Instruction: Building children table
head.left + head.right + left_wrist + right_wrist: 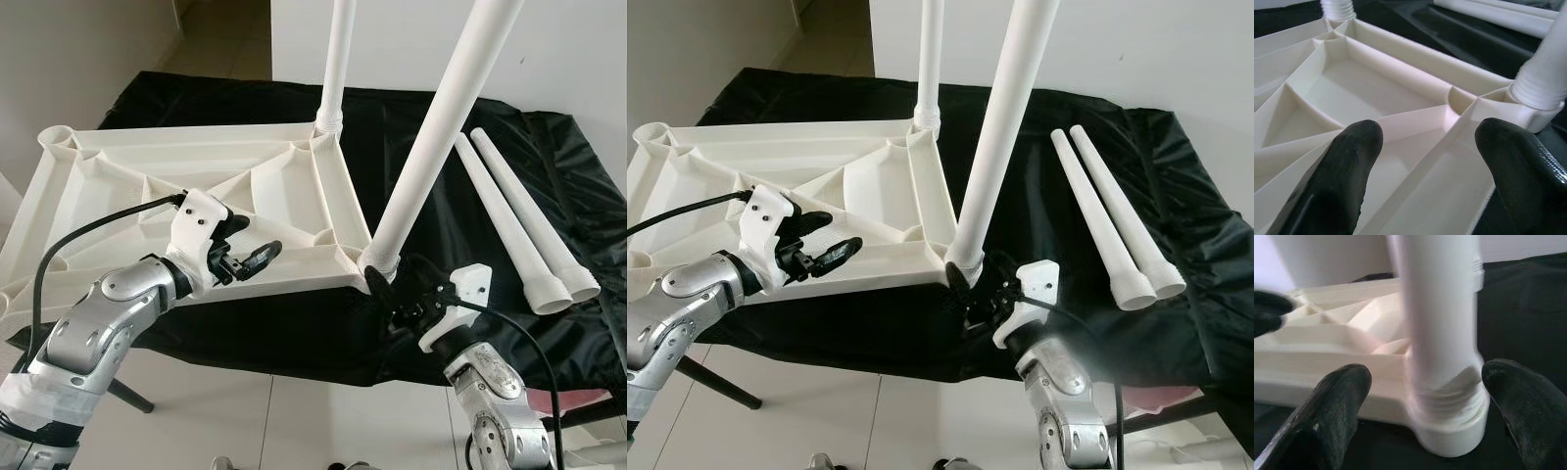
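Right gripper [392,294]: fingers spread, straddling the base of the near leg [431,147] without clamping it; the leg stands in the tabletop's [196,176] corner socket at 5 o'clock, its long axis rising toward 1 o'clock; the right arm is the nearer one. Left gripper [250,245]: fingers apart, hovering over the ribbed underside at 9 o'clock, the socket lying toward 3 o'clock from it. Far leg [338,59] seated at 12 o'clock; two spare legs [519,225] lie parallel on the cloth [411,117] at 3 o'clock.
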Controlling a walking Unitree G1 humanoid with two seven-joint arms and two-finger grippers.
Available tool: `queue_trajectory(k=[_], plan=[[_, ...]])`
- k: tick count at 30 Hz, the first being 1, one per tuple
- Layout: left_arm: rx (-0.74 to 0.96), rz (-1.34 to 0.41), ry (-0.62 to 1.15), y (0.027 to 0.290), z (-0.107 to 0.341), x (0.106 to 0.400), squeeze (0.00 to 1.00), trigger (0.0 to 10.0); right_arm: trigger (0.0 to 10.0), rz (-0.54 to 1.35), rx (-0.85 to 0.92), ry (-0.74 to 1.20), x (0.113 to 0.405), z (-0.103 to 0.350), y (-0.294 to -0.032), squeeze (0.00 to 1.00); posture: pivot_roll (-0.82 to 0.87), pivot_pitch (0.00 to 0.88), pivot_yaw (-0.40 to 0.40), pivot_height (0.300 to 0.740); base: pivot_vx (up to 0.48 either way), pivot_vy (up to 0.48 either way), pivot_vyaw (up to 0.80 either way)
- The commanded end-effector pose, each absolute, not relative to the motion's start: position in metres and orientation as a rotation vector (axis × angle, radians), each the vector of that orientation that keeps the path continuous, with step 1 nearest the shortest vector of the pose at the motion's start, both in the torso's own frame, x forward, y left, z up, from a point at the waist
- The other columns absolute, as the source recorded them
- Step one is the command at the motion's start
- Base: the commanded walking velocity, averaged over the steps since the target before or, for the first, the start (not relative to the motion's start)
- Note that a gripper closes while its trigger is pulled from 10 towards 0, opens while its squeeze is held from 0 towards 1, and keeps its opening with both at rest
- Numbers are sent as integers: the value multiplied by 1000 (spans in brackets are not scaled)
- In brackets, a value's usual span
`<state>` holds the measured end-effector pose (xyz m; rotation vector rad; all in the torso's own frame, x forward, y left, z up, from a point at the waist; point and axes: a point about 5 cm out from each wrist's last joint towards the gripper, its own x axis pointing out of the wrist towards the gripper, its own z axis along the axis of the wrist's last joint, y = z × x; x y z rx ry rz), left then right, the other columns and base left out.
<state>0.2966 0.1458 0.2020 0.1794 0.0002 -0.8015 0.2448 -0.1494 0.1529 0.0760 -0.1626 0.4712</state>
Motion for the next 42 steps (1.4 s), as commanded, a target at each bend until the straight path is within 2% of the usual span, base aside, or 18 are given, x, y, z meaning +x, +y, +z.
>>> queue_trajectory(k=[1, 8, 17, 20, 26, 29, 36, 42], plan=[[187, -812, -4, 150, 203, 296, 0, 10000, 10000, 528, 85, -125, 239, 147, -146, 0, 27, 177, -27, 740, 0, 0, 0], [209, -789, -24, 158, 210, 301, 0, 10000, 10000, 741, 104, -46, 232, 142, -134, 0, 32, 163, -25, 740, 0, 0, 0], [252, -785, -12, 163, 207, 305, 0, 10000, 10000, 819, 63, -78, 242, 147, -126, 0, 52, 117, -23, 740, 0, 0, 0], [295, -770, 12, 170, 203, 312, 0, 10000, 10000, 828, 63, -106, 257, 150, -119, 0, 63, 89, -22, 740, 0, 0, 0], [350, -748, 50, 178, 193, 316, 0, 10000, 10000, 796, 69, -129, 272, 153, -119, 0, 67, 79, -25, 740, 0, 0, 0], [430, -684, 130, 186, 179, 321, 0, 10000, 10000, 713, 96, -132, 282, 153, -129, 0, 66, 70, -26, 740, 0, 0, 0], [446, -710, 155, 184, 172, 320, 0, 10000, 10000, 600, 63, -153, 294, 154, -150, 0, 57, 67, -20, 740, 0, 0, 0], [482, -671, 171, 184, 168, 329, 0, 10000, 10000, 587, 60, -159, 296, 153, -155, 0, 52, 68, -12, 740, 0, 0, 0]])
